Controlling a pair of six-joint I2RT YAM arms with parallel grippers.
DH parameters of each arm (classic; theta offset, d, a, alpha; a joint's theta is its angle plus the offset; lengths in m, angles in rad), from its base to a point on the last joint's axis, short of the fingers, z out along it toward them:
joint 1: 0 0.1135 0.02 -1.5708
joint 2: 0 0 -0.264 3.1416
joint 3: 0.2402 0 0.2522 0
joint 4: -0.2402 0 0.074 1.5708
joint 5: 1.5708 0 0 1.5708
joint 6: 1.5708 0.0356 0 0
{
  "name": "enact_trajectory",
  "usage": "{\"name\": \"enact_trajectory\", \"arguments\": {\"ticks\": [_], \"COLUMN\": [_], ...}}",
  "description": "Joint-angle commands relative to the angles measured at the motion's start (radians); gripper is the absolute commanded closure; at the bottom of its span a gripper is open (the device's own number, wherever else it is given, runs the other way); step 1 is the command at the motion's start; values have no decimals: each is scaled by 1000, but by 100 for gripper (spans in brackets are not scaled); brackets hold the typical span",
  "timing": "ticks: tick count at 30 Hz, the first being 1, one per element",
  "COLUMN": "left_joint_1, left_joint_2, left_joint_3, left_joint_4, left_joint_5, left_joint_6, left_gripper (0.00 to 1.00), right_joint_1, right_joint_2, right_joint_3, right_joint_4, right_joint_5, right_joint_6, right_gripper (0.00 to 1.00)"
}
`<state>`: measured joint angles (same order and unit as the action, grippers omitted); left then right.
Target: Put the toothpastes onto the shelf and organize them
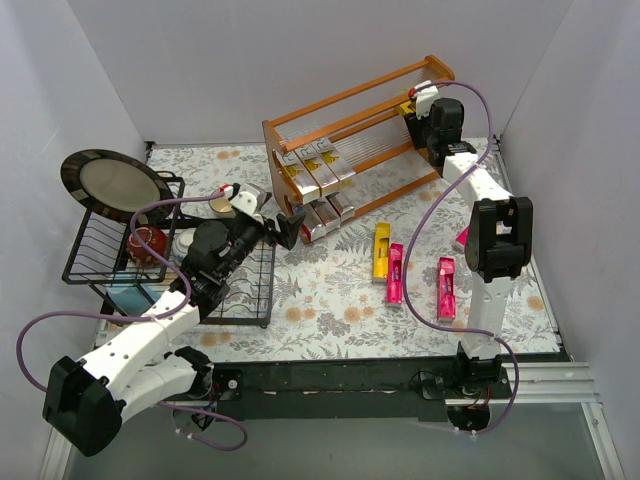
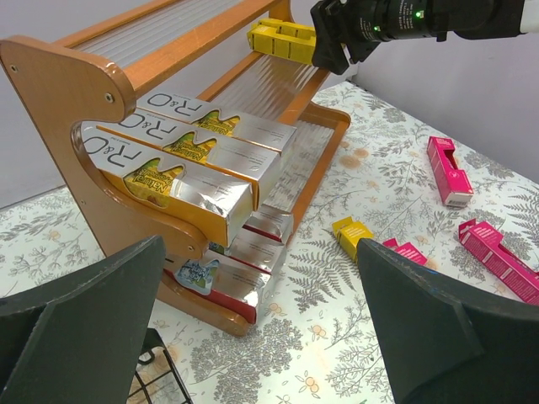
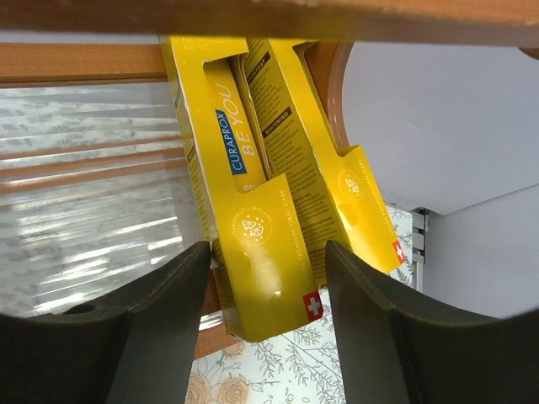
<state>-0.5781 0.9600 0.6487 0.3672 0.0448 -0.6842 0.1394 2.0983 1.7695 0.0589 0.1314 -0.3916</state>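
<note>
The orange-brown shelf (image 1: 350, 95) stands at the back of the table. Three silver-and-gold toothpastes (image 1: 315, 165) lie on its middle tier at the left end, and silver-red ones (image 1: 325, 215) lie on the tier below. My right gripper (image 3: 268, 252) is at the shelf's right end, part open around a yellow toothpaste (image 3: 253, 244) resting on the slats. A second yellow one (image 3: 354, 194) lies beside it. On the floral cloth lie a yellow carton (image 1: 381, 251) and magenta cartons (image 1: 396, 274), (image 1: 446, 288). My left gripper (image 2: 261, 252) hovers open and empty by the shelf's left side panel (image 2: 59, 76).
A black wire dish rack (image 1: 100, 250) stands at the left with a dark plate (image 1: 112, 183) and a red round thing (image 1: 148, 243) in it. Another magenta carton (image 1: 462, 238) lies partly behind the right arm. White walls close in the table on three sides.
</note>
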Motion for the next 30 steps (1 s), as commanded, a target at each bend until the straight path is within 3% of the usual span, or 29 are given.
{"name": "enact_trajectory", "arguments": {"ticks": [1,21,30], "left_joint_1": [-3,-3,-3], "left_joint_2": [-20,-24,-72], "left_joint_3": [-1,-1,3], "left_joint_4": [3,1,1], "left_joint_5": [-14,-17,-14], "left_joint_6": [18,23,23], "left_gripper": [2,2,2], "right_joint_1": [-11,-6,28], "right_joint_2": [-9,-23,-184], "right_joint_3": [39,21,-85], "right_joint_4": [97,124,38], "right_joint_5": [47,43,-18], "right_joint_6": [3,3,91], "right_gripper": [35,42,37]}}
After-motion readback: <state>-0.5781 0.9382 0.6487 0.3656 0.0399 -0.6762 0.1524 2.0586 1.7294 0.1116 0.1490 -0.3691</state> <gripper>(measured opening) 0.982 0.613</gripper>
